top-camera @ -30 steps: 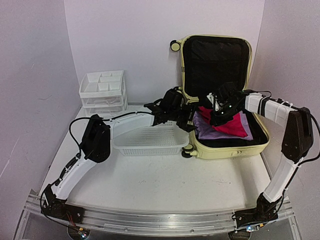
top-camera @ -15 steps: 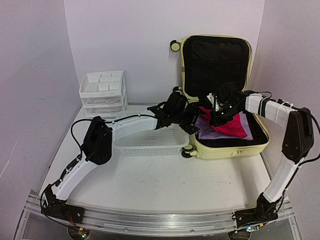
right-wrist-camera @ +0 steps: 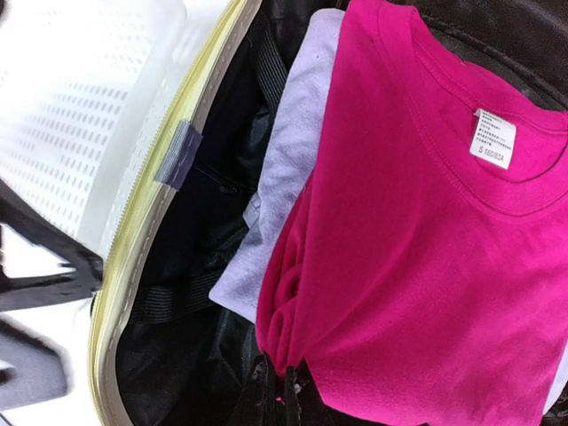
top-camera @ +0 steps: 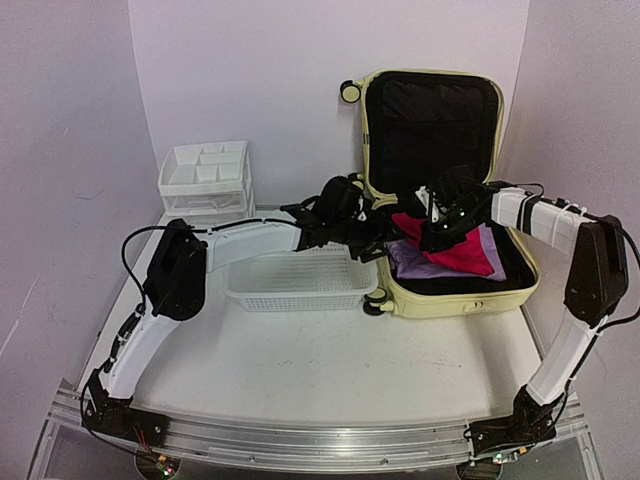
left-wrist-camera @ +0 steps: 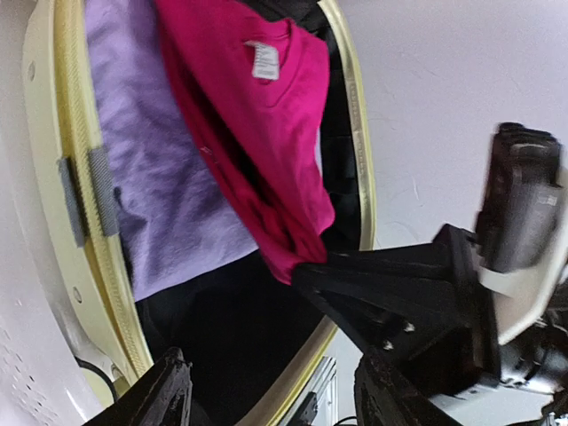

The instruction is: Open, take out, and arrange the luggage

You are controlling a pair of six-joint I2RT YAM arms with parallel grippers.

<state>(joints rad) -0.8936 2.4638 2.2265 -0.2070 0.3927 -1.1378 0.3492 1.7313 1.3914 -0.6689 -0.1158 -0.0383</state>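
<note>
The luggage (top-camera: 455, 300), a pale yellow suitcase, lies open at the back right with its black-lined lid (top-camera: 430, 125) upright against the wall. Inside, a magenta t-shirt (top-camera: 465, 252) lies on a folded lavender shirt (top-camera: 425, 265). My right gripper (right-wrist-camera: 288, 382) is shut on a bunched edge of the magenta t-shirt (right-wrist-camera: 426, 248) and holds that edge raised above the lavender shirt (right-wrist-camera: 284, 195). My left gripper (left-wrist-camera: 271, 390) hovers over the suitcase's left rim (left-wrist-camera: 67, 133), open, with nothing between its fingers. It faces the pinched magenta fabric (left-wrist-camera: 248, 133).
A white mesh basket (top-camera: 295, 280) sits on the table just left of the suitcase, under my left forearm. A white plastic drawer unit (top-camera: 205, 185) stands at the back left. Walls close in behind and on both sides.
My left arm's elbow has swung to the left, while its gripper stays at the suitcase's left rim. The right gripper and the magenta t-shirt have not moved.
</note>
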